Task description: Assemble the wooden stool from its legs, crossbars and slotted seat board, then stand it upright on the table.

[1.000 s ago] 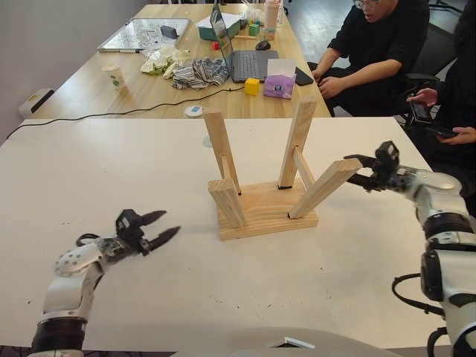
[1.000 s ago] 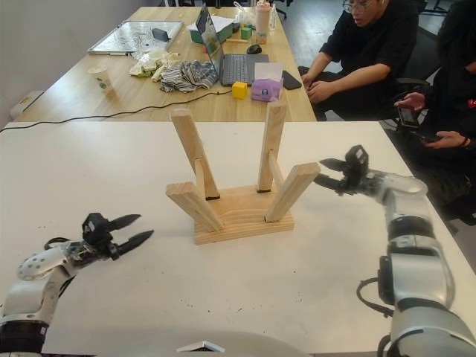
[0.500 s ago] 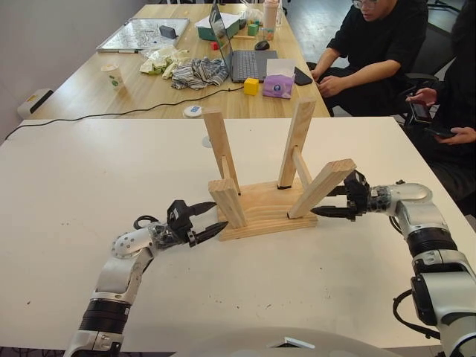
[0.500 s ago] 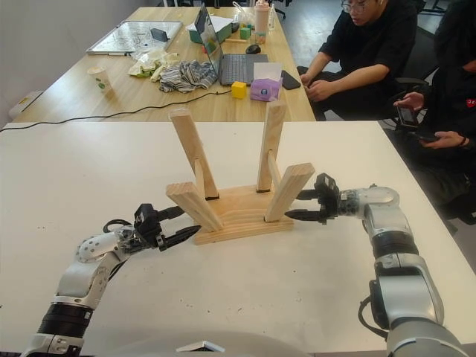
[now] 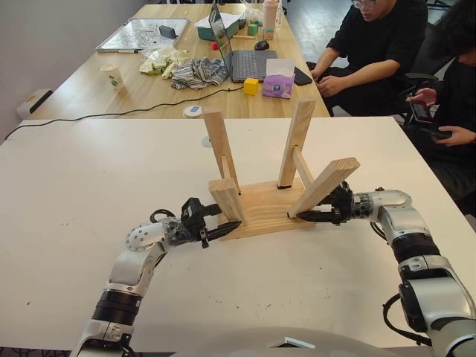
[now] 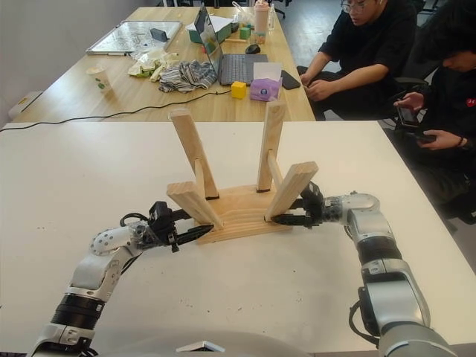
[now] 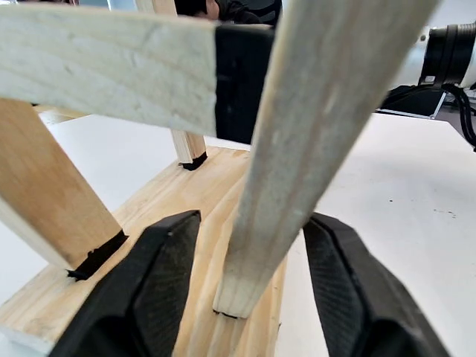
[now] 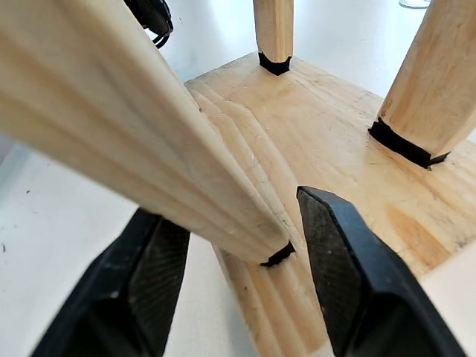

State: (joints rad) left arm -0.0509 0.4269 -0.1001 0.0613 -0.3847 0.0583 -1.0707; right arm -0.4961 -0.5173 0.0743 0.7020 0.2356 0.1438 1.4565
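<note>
The seat board (image 8: 320, 141) and legs (image 5: 222, 152) are pale bare wood, matt; grain shows. The table (image 5: 89, 171) is smooth matt white; the left gripper (image 5: 223, 221) has fingers (image 7: 167, 286) of matt black plastic.

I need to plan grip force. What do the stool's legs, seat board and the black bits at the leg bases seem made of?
Legs: pale bare wood, likely softwood, straight grain showing, no gloss. Seat board: the same unfinished wood, with wavy grain lines. Black bits: a thin matte lining in each slot, perhaps rubber or tape; cannot tell which.
</note>
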